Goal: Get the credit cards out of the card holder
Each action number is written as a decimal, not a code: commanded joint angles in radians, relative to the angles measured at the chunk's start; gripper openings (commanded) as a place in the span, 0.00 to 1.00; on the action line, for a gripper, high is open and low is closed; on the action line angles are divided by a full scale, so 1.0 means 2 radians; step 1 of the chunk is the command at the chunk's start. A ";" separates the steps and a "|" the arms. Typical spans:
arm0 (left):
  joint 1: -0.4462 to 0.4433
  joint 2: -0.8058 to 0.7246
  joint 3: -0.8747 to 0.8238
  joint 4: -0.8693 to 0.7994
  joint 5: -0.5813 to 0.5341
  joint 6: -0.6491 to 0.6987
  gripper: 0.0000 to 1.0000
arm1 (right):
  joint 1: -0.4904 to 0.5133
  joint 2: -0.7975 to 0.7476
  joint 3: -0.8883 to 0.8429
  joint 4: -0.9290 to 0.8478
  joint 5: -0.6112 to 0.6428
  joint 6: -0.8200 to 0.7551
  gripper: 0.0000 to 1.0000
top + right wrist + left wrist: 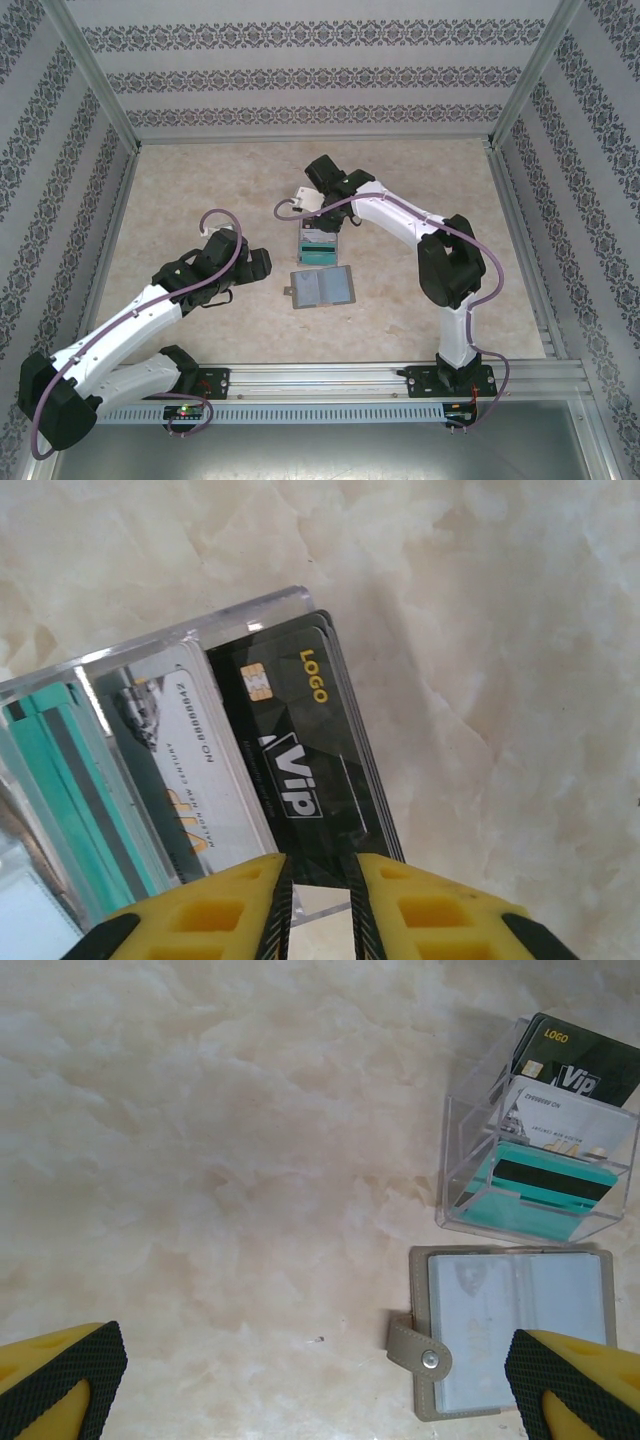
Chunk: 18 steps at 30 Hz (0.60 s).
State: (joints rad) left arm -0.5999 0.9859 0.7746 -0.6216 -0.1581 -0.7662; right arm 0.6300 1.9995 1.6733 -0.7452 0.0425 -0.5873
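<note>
The card holder [322, 288] lies open and flat on the table, its bluish-grey panels up and its snap tab [420, 1348] at its left. Just beyond it stands a clear plastic box [320, 243] holding credit cards on edge: black ones [300, 750], a silver one [170, 760] and teal ones [60, 780]. My right gripper [320, 880] hovers at the top edge of the black cards, jaws a narrow gap apart, holding nothing. My left gripper [315, 1380] is wide open well above bare table, left of the card holder [520, 1330].
The marble-look tabletop [200, 190] is fenced by metal rails and patterned walls. A corner of the card holder [20, 910] shows beside the box in the right wrist view. Open room lies left and far of the box.
</note>
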 commanded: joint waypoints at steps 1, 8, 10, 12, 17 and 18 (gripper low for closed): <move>0.007 -0.009 -0.009 -0.010 0.002 -0.006 1.00 | -0.006 0.000 -0.001 0.012 0.022 0.018 0.26; 0.007 -0.005 -0.012 0.008 0.023 0.003 1.00 | -0.014 -0.030 -0.013 0.028 0.030 0.072 0.28; 0.008 -0.001 -0.012 0.017 0.033 0.006 1.00 | -0.019 -0.052 -0.028 0.041 0.030 0.107 0.28; 0.008 0.004 -0.012 0.022 0.039 0.006 1.00 | -0.025 -0.078 -0.045 0.056 0.027 0.158 0.28; 0.008 0.017 -0.014 0.038 0.046 0.005 1.00 | -0.059 -0.146 -0.093 0.079 0.001 0.327 0.29; 0.007 0.019 -0.014 0.042 0.049 0.005 1.00 | -0.067 -0.157 -0.105 0.087 -0.014 0.357 0.29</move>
State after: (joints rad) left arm -0.5995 1.0153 0.7609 -0.5835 -0.0788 -0.7639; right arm 0.5350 1.7649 1.5089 -0.6224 0.0666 -0.1287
